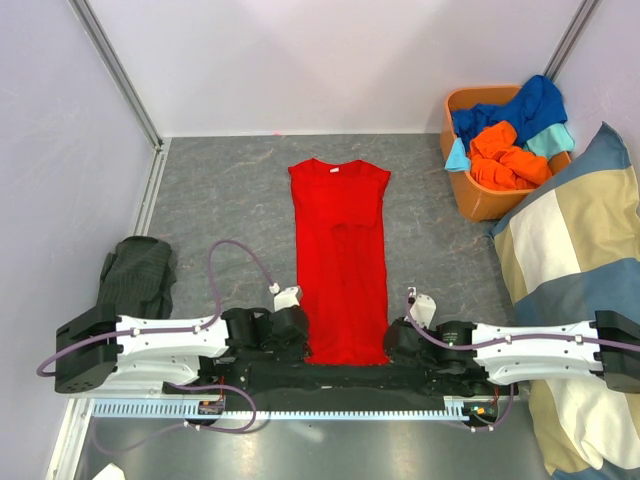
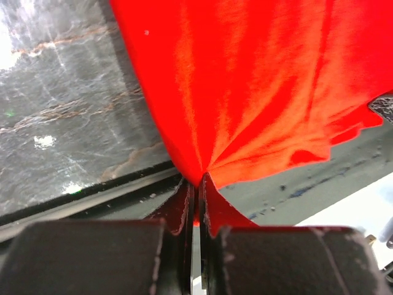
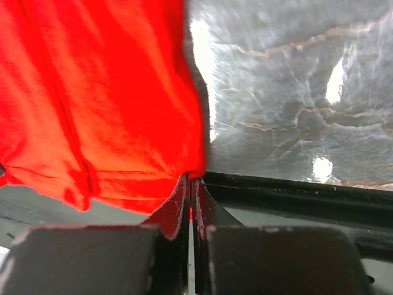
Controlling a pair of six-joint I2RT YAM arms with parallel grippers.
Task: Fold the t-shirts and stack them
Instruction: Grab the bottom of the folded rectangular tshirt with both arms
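Red cloth fills much of the upper part of both wrist views, and each pair of fingers is clamped on it. The left gripper [image 1: 296, 335] has its fingers [image 2: 175, 212] pressed together on the near left corner of the red t-shirt [image 1: 340, 270], and creases fan out from the pinch. The right gripper [image 1: 397, 340] is clenched the same way on the near right corner, its pads [image 3: 175, 209] squeezed onto a bit of hem. Both arms lie low along the near edge of the table [image 1: 230, 200]. The left arm [image 1: 160, 340] reaches in from the left and the right arm [image 1: 540, 345] from the right, forearms almost level and wrists angled in toward the hem (a black strip [image 1: 340, 378] runs along the table edge just below them).

The t-shirt lies in the middle of the table as a long narrow band, collar at the far end, with at least its right side folded in over the body. On the left side of the table, just beyond the left arm, sits a folded dark green cloth [image 1: 138, 275], well apart from the shirt. At the far right stands an orange basket [image 1: 478, 205] holding a heap: an orange shirt [image 1: 505, 160] in the middle, a blue shirt [image 1: 530, 105] draped over the far rim, and a teal shirt [image 1: 552, 138] at the right. A big blue-and-beige checked cushion [image 1: 570, 260] lies along the right edge, nearer than the basket.
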